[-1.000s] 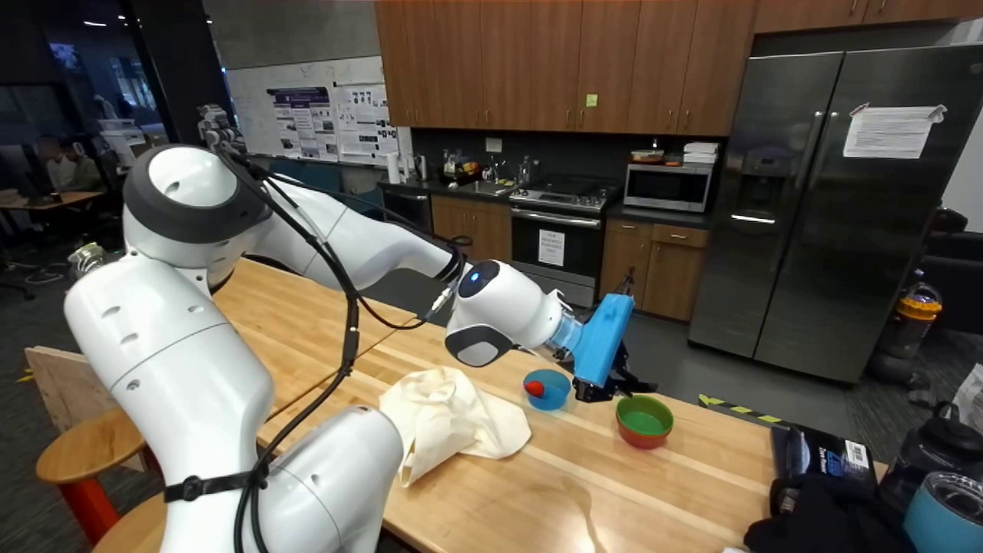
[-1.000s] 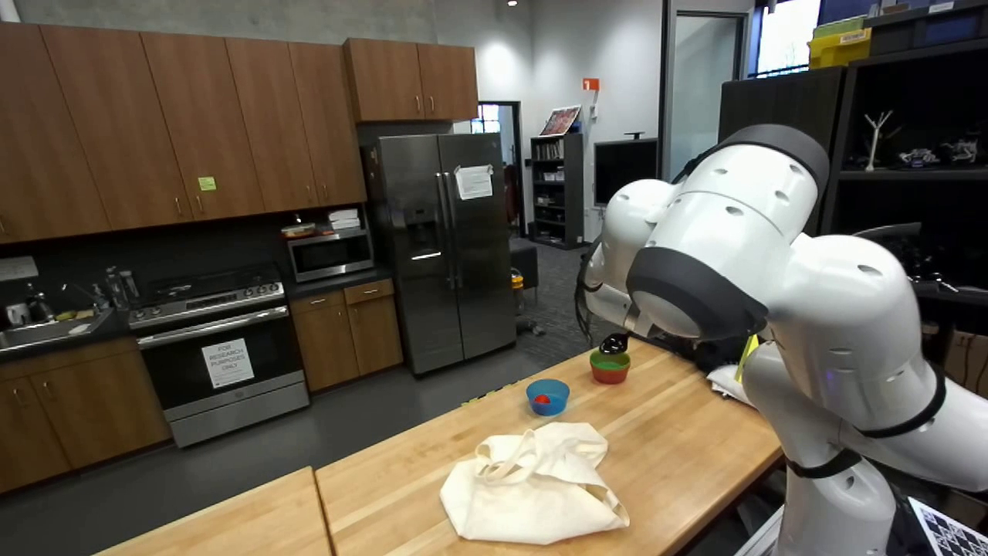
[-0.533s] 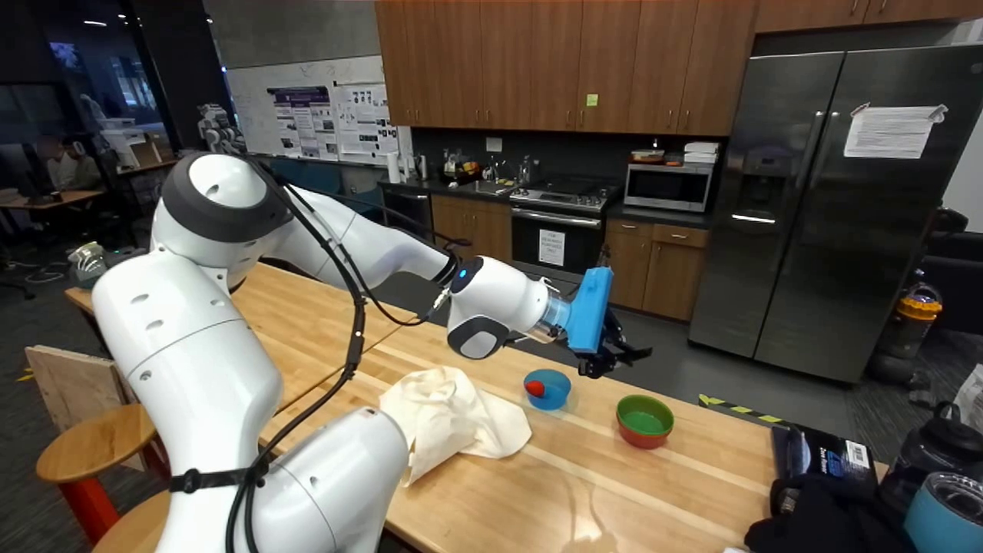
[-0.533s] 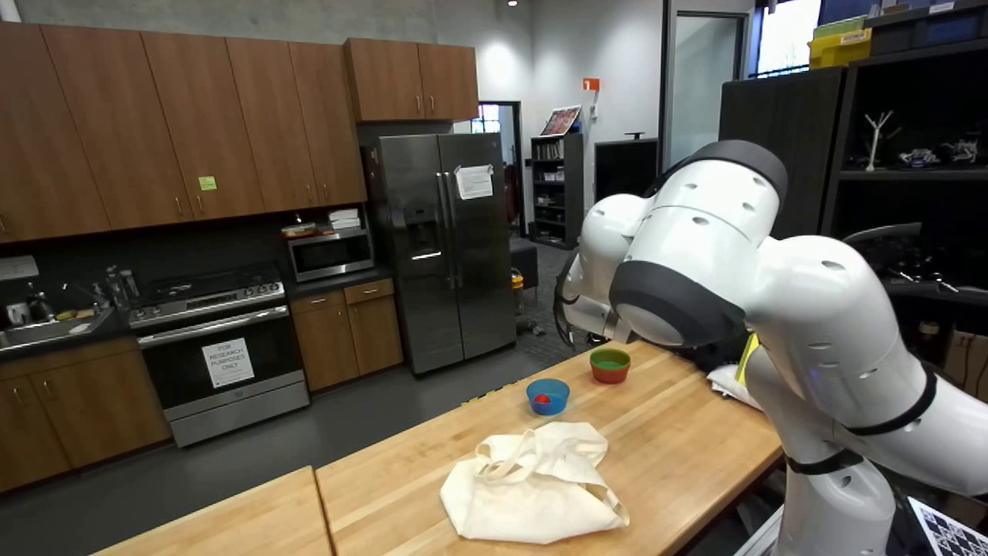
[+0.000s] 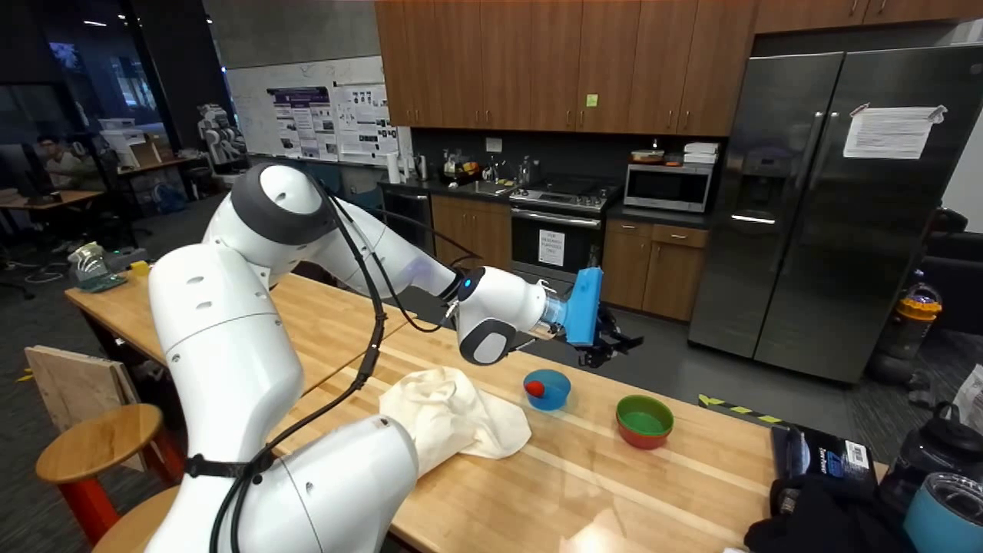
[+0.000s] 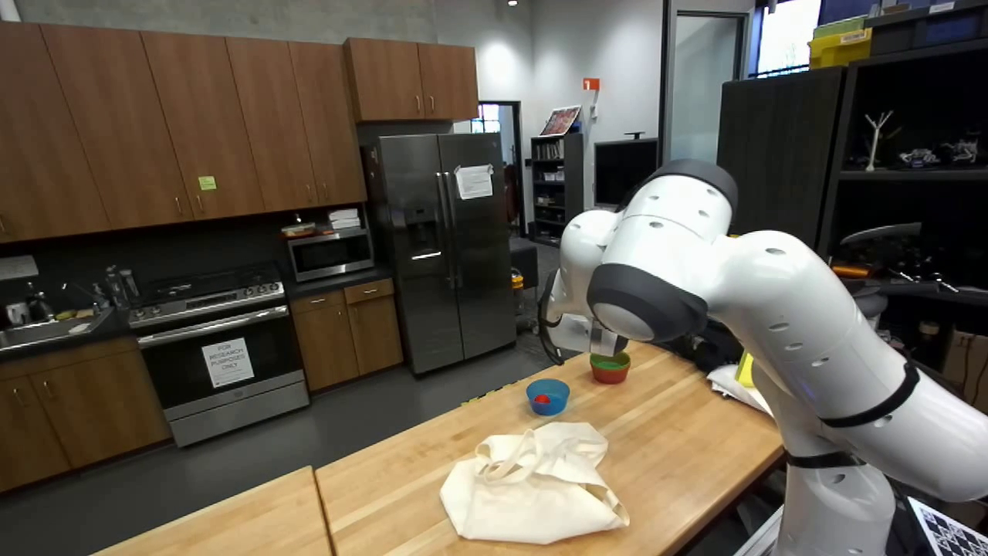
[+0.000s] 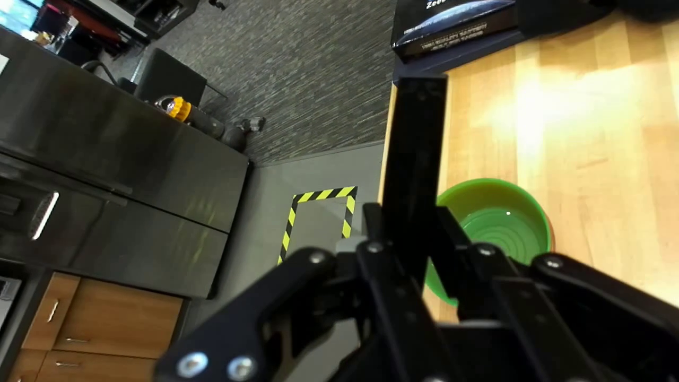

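Observation:
My gripper hovers above the table's far edge, behind and above the bowls in an exterior view. In the wrist view its fingers are shut on a long flat black bar, perhaps a utensil handle. A green bowl sits nested in a red one and is nearest the gripper. The green bowl also shows in the wrist view, partly behind the fingers. A blue bowl with a red piece in it stands beside them. In an exterior view the arm hides most of the gripper.
A crumpled cream cloth bag lies on the wooden table. A black box, dark cloth, a black bottle and a blue cup stand at one end. Stools stand beside the table.
The gripper has drawn back from the green bowl. The arm's elbow has swung across and lower. The bowls and bag have not moved.

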Available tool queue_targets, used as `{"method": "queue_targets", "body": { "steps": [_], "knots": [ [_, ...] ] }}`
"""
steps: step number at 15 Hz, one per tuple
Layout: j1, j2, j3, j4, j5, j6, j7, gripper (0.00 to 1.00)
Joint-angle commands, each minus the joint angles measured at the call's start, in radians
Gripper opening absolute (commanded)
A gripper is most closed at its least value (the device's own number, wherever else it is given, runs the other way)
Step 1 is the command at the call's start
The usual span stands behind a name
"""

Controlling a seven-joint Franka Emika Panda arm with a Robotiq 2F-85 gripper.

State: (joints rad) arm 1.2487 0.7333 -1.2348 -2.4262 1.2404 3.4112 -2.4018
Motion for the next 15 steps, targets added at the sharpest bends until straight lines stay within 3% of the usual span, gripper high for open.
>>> {"method": "queue_targets", "body": {
  "steps": [1, 9, 15],
  "knots": [
    [-0.102, 0.029, 0.106, 0.080, -0.027, 0.035, 0.036, 0.06],
    [-0.173, 0.070, 0.246, 0.169, -0.051, 0.050, 0.023, 0.06],
    [-0.178, 0.166, 0.285, 0.174, -0.045, 0.051, 0.015, 0.06]
  ]
}}
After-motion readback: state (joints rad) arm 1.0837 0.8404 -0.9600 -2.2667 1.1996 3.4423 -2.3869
